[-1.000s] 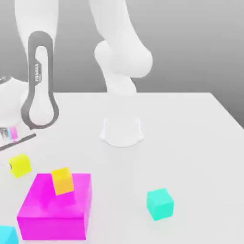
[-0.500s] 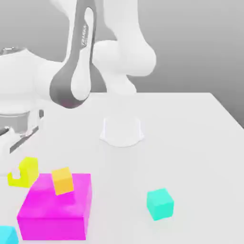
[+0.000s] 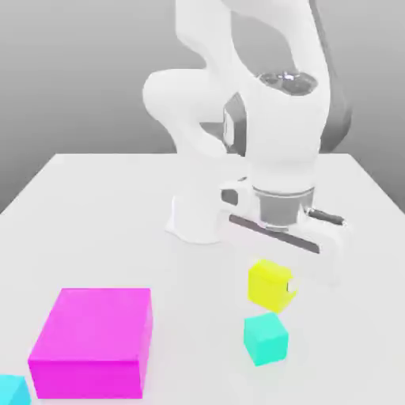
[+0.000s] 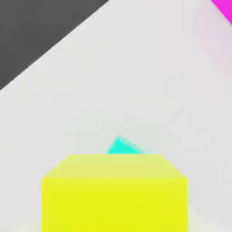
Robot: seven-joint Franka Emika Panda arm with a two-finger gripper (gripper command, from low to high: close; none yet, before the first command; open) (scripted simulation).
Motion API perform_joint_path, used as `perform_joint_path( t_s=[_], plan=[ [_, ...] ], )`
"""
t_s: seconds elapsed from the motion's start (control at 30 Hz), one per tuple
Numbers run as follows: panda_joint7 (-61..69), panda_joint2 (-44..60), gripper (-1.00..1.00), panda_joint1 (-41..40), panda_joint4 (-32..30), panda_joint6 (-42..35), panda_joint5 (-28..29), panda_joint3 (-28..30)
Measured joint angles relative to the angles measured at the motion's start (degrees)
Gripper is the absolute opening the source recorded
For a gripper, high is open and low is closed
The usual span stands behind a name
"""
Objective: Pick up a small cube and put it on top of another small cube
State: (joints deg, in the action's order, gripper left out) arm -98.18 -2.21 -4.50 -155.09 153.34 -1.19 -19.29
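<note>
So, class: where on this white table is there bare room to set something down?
Bare: the table behind the big magenta block, and the exterior view's right edge. Crowded: around the small teal cube, with the lemon-yellow cube just above it.

exterior view: off the arm, raised, looks down across the white table [image 3: 95, 221] toward the arm's base [image 3: 202, 217]; grey backdrop behind.
exterior range: mid-distance, most of the tabletop in frame.
hand view: on the hand, looks down at the table, very close.
hand near field: yellow cube [image 4: 115, 192] large in frame.
shared: yellow cube [image 3: 269, 285], teal cube [image 3: 265, 338] [image 4: 123, 146], magenta block [image 3: 93, 342] [image 4: 224, 8], table [image 4: 136, 77].
</note>
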Motion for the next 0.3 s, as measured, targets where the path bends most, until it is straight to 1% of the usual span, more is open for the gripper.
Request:
perform_joint_path(
  t_s=[0.17, 0.2, 0.3],
  plan=[
    [-4.73, 7.39, -1.0, 0.26, 0.01, 6.79, 6.51, 1.46],
    [-5.58, 8.81, 1.0, 0.69, 0.0, 8.1, 7.7, 2.06],
    [-5.58, 8.81, 1.0, 0.69, -0.01, 8.1, 7.7, 2.06]
  ],
)
